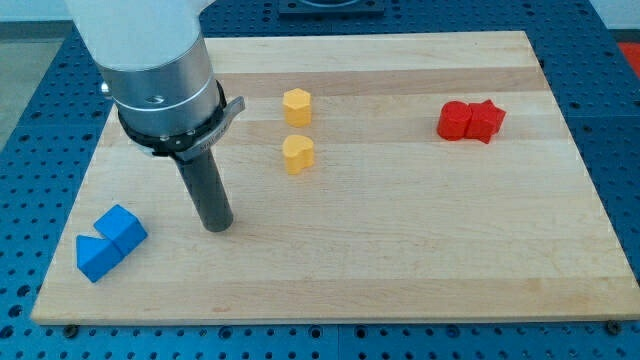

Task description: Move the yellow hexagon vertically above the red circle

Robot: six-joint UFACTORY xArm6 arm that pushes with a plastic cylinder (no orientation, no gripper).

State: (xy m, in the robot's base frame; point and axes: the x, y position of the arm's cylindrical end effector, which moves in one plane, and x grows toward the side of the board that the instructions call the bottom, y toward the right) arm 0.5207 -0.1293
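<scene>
On the wooden board [400, 250] sit two yellow blocks [297, 105], two red [470, 121], two blue [108, 241]; my tip [217, 226], a bare rod without jaws, holds nothing.

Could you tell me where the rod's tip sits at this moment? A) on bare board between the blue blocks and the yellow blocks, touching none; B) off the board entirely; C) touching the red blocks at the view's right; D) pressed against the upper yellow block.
A: my tip rests on open wood, to the view's right of the blue blocks and below-left of the yellow heart-like block and the yellow hexagon, with clear gaps to all.
</scene>
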